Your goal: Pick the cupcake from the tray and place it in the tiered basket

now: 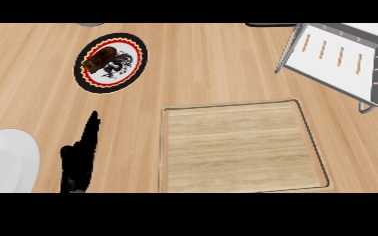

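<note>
Head view: tray point(168, 150) beside left hand point(80, 156).

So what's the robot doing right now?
Not much yet. Its left hand rests open at the lower left, fingers up, holding nothing. The right hand isn't showing. The wooden tray looks bare, and a brown cupcake sits on a patterned plate farther back. The tiered basket waits at the right.
</note>
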Available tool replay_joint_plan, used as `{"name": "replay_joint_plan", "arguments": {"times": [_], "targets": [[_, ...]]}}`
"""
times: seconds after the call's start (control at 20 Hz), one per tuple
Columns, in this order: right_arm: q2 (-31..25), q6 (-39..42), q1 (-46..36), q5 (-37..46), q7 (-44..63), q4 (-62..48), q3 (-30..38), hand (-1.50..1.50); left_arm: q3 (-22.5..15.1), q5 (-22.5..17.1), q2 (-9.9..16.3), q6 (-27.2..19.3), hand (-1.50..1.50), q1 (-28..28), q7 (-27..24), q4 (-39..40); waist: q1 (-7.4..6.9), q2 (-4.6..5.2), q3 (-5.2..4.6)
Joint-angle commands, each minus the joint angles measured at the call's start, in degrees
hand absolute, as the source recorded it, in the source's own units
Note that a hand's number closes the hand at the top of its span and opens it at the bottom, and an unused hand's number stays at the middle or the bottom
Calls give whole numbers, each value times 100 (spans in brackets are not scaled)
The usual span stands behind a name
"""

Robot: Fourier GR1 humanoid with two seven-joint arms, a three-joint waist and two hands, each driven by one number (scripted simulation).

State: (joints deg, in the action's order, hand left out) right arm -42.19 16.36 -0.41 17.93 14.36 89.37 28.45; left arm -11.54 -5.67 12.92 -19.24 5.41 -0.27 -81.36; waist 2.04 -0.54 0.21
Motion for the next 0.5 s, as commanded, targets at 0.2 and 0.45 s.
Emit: {"name": "replay_joint_plan", "arguments": {"times": [0.2,0.45], "targets": [[-1119,522,-271,-731,-389,169,1493,150,-40,126,5,68,0,-133,328,52,-150,42,-22],[-1384,874,-559,-933,211,323,1733,150,51,211,-140,115,0,-133,73,98,-193,48,-23]]}}
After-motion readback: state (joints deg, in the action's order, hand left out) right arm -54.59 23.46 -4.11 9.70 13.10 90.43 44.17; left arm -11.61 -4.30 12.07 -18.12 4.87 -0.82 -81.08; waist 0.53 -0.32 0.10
